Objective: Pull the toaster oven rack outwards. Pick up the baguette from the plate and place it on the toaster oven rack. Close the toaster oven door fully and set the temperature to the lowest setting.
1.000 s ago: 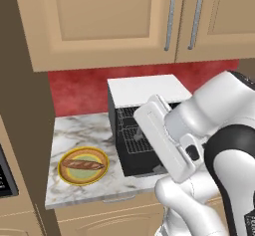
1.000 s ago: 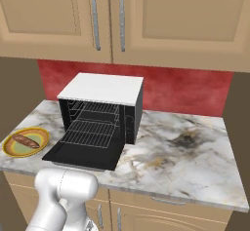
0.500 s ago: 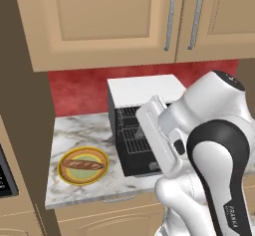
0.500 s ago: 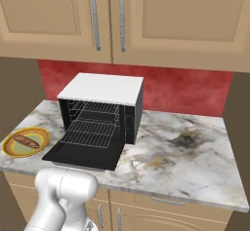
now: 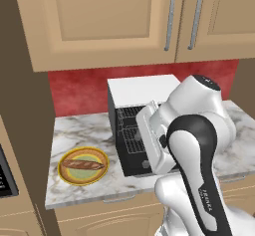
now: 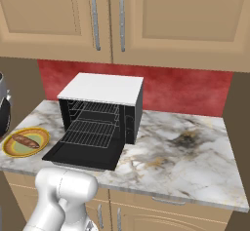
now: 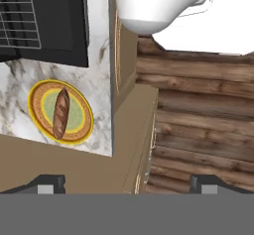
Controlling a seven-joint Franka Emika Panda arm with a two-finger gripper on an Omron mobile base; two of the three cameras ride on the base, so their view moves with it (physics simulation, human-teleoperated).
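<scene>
The two-finger gripper [image 7: 127, 184] is seen with its dark tips set wide apart and nothing held between them. Over the last second the white arm has been swung round in the left base view, its dark elbow now brought to the front, while the things on the counter have been left where they were.

Ahead of the tips and off to one side in the hand view, well apart from them, the small brown tapered baguette [image 7: 61, 113] is seen lying on the round plate with the yellow-orange rim and pale green centre [image 7: 85, 132]. Beyond the plate, farther still from the tips, the wide black mesh-patterned toaster oven door [image 6: 80, 154] lies folded down flat, and the thin grey wire toaster oven rack [image 6: 93, 133] is seen reaching out over it from the boxy black toaster oven with the flat white top [image 6: 102, 88].

The rack step is judged to be done, and the swing is taken as a turn toward the plate. The baguette has not yet been approached closely; a descent over its middle is judged to be needed next.
</scene>
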